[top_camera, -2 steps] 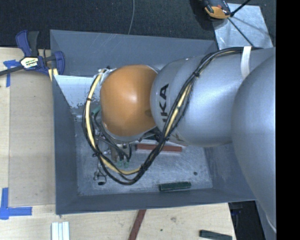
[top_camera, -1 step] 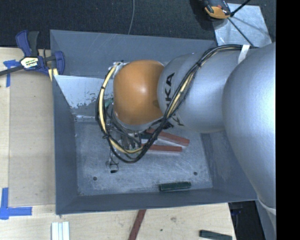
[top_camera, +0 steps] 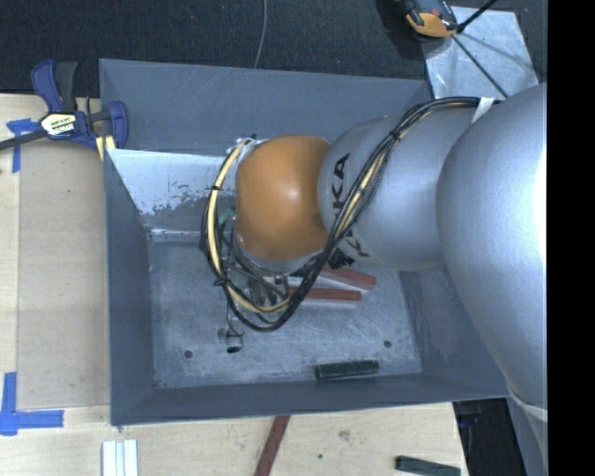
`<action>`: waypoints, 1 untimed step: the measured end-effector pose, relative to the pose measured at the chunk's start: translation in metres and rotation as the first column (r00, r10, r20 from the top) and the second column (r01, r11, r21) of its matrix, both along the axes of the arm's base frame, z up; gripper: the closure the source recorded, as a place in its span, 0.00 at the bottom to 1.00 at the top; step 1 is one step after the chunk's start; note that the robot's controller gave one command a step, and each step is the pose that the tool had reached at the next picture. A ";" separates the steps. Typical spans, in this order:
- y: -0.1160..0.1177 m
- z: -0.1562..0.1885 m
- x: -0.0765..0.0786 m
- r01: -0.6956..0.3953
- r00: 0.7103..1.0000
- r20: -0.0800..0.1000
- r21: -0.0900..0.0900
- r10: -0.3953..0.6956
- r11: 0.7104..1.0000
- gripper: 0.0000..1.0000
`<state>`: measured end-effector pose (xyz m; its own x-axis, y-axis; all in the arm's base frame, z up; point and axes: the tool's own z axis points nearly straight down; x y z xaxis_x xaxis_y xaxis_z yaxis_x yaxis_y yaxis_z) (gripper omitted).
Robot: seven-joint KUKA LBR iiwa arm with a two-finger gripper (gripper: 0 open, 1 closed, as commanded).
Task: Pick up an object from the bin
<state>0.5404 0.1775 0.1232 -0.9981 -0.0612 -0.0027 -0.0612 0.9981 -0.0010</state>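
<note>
**Other Things In and Around the Bin**

A dark green flat bar (top_camera: pixel 346 370) is lying on the floor of the grey metal bin (top_camera: pixel 128 353). It is resting along the foot of the near wall, towards the right side. Two reddish-brown flat sticks (top_camera: pixel 337 289) are lying side by side near the middle of the floor, well apart from the green bar; only their right parts are showing.

Outside the bin, a thin brown strip (top_camera: pixel 270 446) is lying slanted in front of the near rim. A small dark flat piece (top_camera: pixel 426 464) is lying to its right, and a white ridged piece (top_camera: pixel 119 456) to its left. An orange and black object (top_camera: pixel 429 20) is sitting beyond the far rim, at the top right.
</note>
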 end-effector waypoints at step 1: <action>-0.039 0.019 0.012 0.155 0.988 -0.003 0.003 -0.155 0.988 0.00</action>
